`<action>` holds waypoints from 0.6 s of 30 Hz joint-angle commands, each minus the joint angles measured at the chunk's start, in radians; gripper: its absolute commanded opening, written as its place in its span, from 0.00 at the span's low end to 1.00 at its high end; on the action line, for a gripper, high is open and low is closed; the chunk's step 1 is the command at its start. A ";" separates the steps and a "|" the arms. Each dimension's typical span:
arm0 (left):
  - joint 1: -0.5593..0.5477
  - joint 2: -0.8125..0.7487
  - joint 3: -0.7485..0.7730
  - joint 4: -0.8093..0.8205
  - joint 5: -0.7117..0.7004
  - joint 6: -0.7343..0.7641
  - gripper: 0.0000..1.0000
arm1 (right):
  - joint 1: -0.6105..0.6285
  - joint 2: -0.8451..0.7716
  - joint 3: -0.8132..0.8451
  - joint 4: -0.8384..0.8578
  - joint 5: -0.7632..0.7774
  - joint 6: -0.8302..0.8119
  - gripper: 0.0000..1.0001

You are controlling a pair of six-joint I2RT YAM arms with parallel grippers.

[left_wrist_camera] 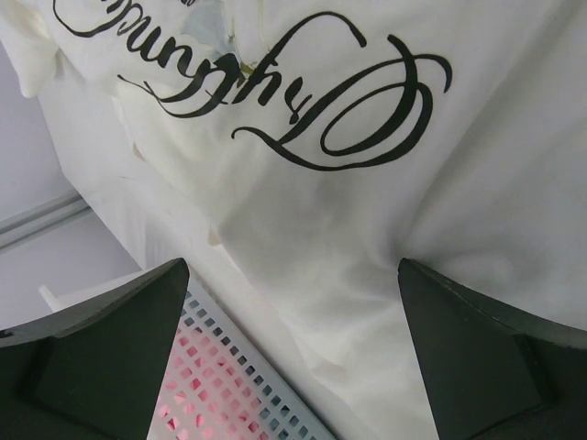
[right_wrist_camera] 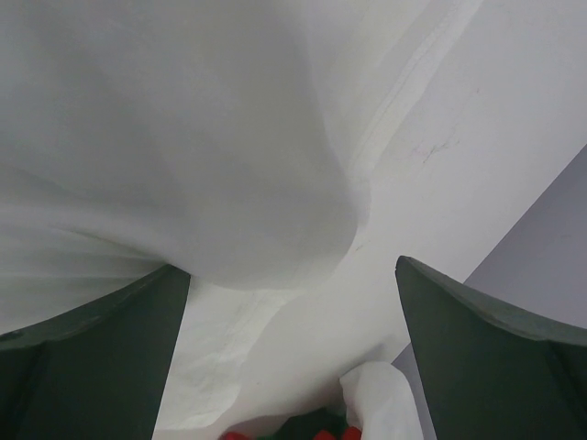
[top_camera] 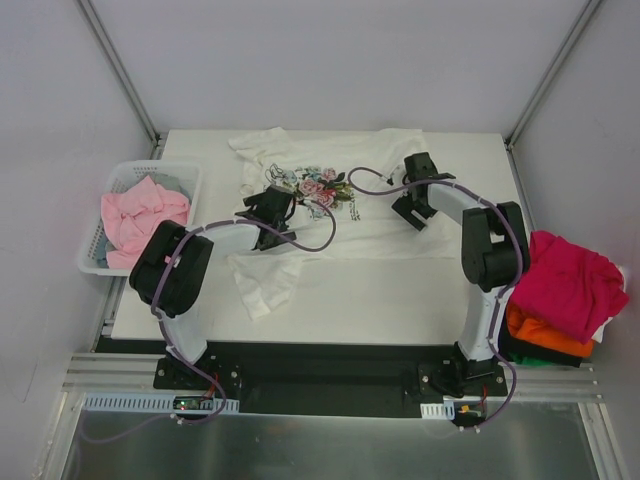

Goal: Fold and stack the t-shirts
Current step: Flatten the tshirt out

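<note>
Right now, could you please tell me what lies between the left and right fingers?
The white tee lies spread flat there, its flower print nearer the left side; the top view shows it.

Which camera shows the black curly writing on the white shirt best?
Left wrist view: the writing is large and sharp. From the top it is tiny beside the flower print; the right wrist shows only bare white shirt.

right gripper (right_wrist_camera: 292,270) spread wide | white t-shirt (right_wrist_camera: 183,137) bulging fold ahead
</note>
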State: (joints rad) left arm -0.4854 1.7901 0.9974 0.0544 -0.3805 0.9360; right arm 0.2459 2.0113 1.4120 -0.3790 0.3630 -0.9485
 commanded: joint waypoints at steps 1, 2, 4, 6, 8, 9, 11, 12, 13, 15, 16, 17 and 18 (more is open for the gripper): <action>-0.019 -0.104 -0.009 -0.042 0.023 -0.040 0.99 | -0.011 -0.063 -0.016 -0.081 0.008 0.034 1.00; -0.030 -0.118 -0.009 -0.048 0.023 -0.043 0.99 | -0.011 -0.074 -0.019 -0.084 0.010 0.036 1.00; -0.042 -0.149 -0.017 -0.073 0.022 -0.052 0.99 | -0.010 -0.097 -0.041 -0.087 0.011 0.039 1.00; -0.058 -0.166 -0.022 -0.074 0.017 -0.055 0.99 | -0.005 -0.112 -0.056 -0.086 0.013 0.045 1.00; -0.067 -0.182 -0.019 -0.080 0.009 -0.057 0.99 | 0.003 -0.132 -0.073 -0.098 0.016 0.050 1.00; -0.070 -0.189 -0.017 -0.082 0.008 -0.058 0.99 | 0.004 -0.140 -0.080 -0.100 0.017 0.050 1.00; -0.070 -0.204 0.003 -0.082 0.000 -0.055 0.99 | 0.013 -0.172 -0.093 -0.097 0.019 0.056 1.00; -0.062 -0.205 0.027 -0.079 0.003 -0.054 0.99 | 0.015 -0.181 -0.094 -0.090 0.017 0.059 1.00; -0.055 -0.196 0.044 -0.079 0.011 -0.055 0.99 | 0.015 -0.187 -0.091 -0.090 0.013 0.062 1.00; -0.033 -0.172 0.110 -0.076 0.031 -0.055 0.99 | 0.016 -0.184 -0.055 -0.089 0.017 0.062 1.00; -0.010 -0.132 0.136 -0.074 0.034 -0.052 0.99 | 0.016 -0.177 -0.041 -0.084 0.027 0.059 1.00; 0.005 -0.108 0.162 -0.068 0.038 -0.045 0.99 | 0.015 -0.165 -0.018 -0.078 0.030 0.056 1.00; 0.017 -0.083 0.217 -0.065 0.038 -0.039 0.99 | 0.015 -0.158 -0.009 -0.057 0.033 0.053 1.00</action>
State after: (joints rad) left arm -0.5232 1.6424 1.0618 -0.0315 -0.3641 0.8974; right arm 0.2550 1.8820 1.3296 -0.4618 0.3656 -0.9123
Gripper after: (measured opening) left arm 0.993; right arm 0.996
